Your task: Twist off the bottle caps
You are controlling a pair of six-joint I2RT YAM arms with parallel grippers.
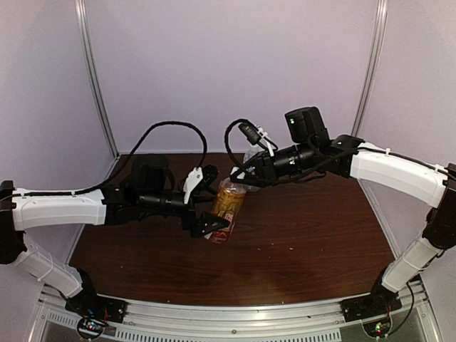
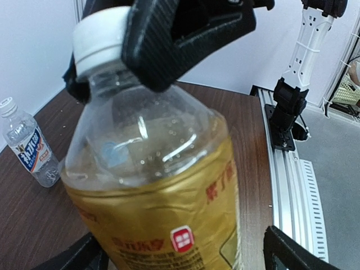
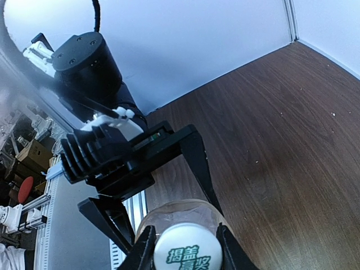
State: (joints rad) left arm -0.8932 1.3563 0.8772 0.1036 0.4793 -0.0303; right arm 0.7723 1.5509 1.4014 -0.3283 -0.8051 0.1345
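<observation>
The amber-brown bottle with a gold and red label is held tilted above the table. My left gripper is closing on its body, which fills the left wrist view. Its white cap with green print shows in the right wrist view. My right gripper is shut on that cap, one finger on each side, and reaches in from the right. The clear bottle with a white-blue label and white cap stands on the table at the far left of the left wrist view.
The brown table has a metal rail along its near edge, where the arm bases are bolted. Pale walls with metal posts close the back and sides. A black cable loops over the left arm.
</observation>
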